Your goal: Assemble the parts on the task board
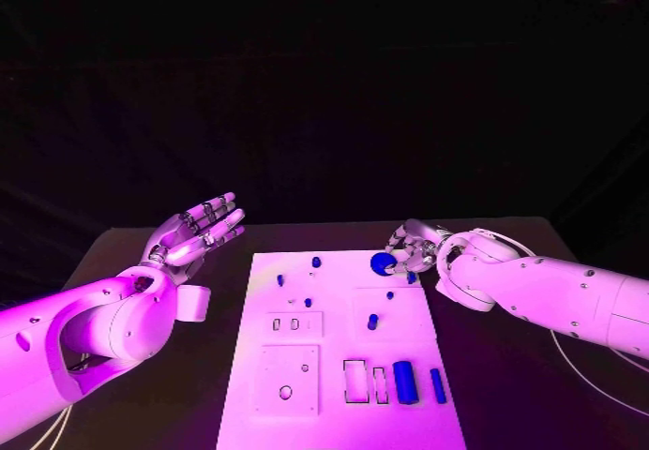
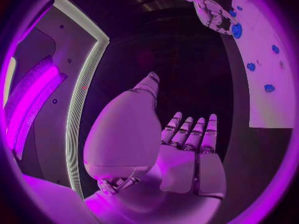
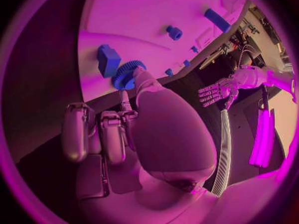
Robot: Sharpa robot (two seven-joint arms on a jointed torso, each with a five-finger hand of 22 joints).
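We see a white board on a black table, with small blue parts on it: a thick blue cylinder and a thinner blue bar near its close end, and blue pegs further up. The right robot hand, silver on a white arm, has a blue toothed gear at its fingertips, beside a blue block. The left robot hand is silver too. The backdrop is black.
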